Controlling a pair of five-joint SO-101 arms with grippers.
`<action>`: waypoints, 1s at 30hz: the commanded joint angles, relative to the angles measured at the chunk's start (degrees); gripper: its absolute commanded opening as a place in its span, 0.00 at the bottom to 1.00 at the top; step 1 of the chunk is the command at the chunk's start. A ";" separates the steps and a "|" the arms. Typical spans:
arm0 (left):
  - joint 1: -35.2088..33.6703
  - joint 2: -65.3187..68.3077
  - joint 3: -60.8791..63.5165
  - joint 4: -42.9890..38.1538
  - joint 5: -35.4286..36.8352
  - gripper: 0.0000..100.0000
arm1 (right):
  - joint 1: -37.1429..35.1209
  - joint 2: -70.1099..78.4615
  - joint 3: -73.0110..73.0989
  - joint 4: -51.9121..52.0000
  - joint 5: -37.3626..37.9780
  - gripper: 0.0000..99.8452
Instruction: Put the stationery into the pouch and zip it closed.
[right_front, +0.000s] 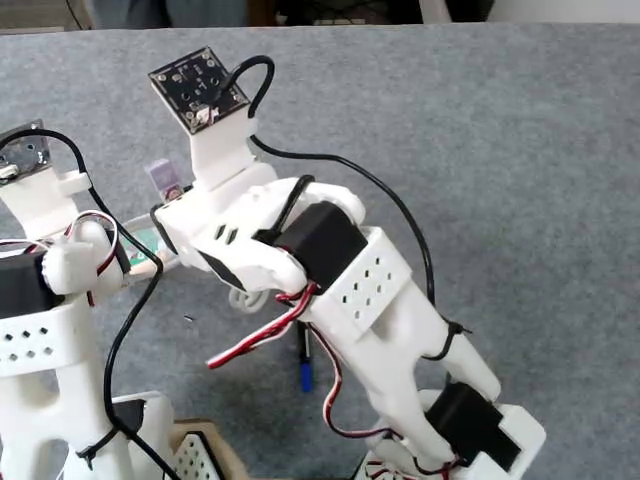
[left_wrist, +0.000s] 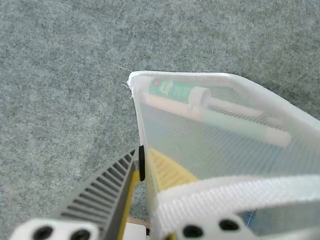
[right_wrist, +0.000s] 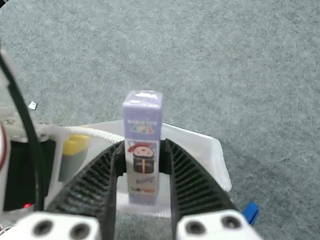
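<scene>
Pouch (left_wrist: 215, 135) first: where did it lie?

It sat on the left of the grey table (right_front: 520, 150), between the two arms, and was largely hidden under them from above. It was a translucent mesh with a white edge.

Was anything gripping it?

Yes. The left gripper (left_wrist: 146, 162) was clenched on the pouch's edge, with one finger outside the mesh and the other showing yellow through it.

Was there anything inside?

A green-labelled tube (left_wrist: 175, 90) with a white cap lay against the far edge. A long pale stick lay beside it.

And the right arm?

It stretched from the near right towards the far left. The right gripper (right_wrist: 143, 150) grasped a small lavender box (right_wrist: 143, 120) by its lower half. The box stood upright between the ribbed black fingers (right_wrist: 187, 182).

Where was the box relative to the pouch?

It was right at the pouch, whose white side showed directly behind it. I could not tell whether they touched.

Was any stationery outside?

A blue pen (right_front: 305, 372) lay on the table on the near side, partly under the right arm and well apart from the pouch.
</scene>
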 joint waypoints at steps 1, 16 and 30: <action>0.48 -0.09 -0.22 0.18 0.35 0.03 | -0.26 -1.10 1.27 -1.05 -0.09 0.01; 0.48 -0.09 -0.31 0.18 0.35 0.03 | 1.05 -1.10 1.19 -2.29 13.80 0.02; 0.40 -0.09 -0.66 0.18 0.35 0.03 | 0.88 -1.01 2.68 1.14 21.27 0.22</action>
